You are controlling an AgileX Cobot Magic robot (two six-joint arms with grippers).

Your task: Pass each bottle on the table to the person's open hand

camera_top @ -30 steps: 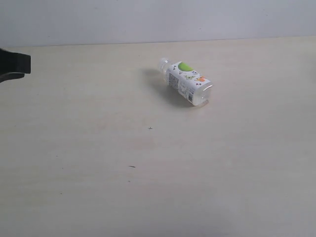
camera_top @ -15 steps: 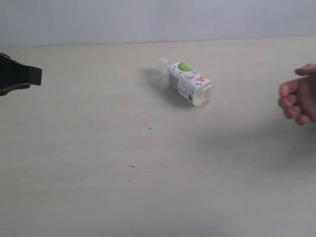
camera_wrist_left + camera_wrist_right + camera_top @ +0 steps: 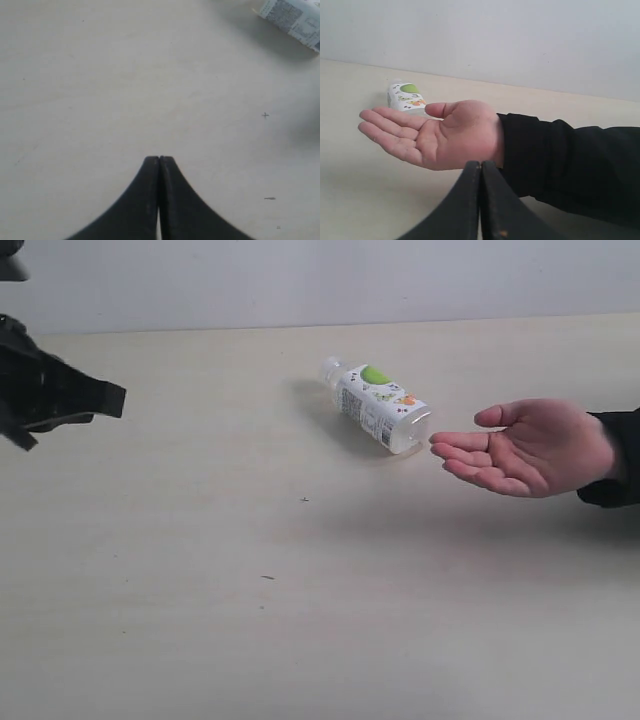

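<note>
One small clear bottle (image 3: 378, 406) with a white-green label lies on its side on the pale table (image 3: 300, 590), cap pointing away; it also shows in the right wrist view (image 3: 405, 97) and, partly, in the left wrist view (image 3: 295, 20). A person's open hand (image 3: 525, 448) reaches in from the right, palm up, fingertips just right of the bottle's base (image 3: 432, 132). My left gripper (image 3: 112, 398) hovers at the far left, well away from the bottle, its black fingers pressed together and empty (image 3: 159, 159). My right gripper (image 3: 480, 163) is shut and empty, on the near side of the hand, out of the exterior view.
The person's black sleeve (image 3: 570, 160) crosses the right side, close in front of the right gripper. A pale wall (image 3: 320, 280) rises behind the table's far edge. Small dark specks (image 3: 267, 577) mark the tabletop.
The person's hand has come in from the right and opened palm up beside the bottle. My left gripper has moved rightward into view. The bottle has not moved.
</note>
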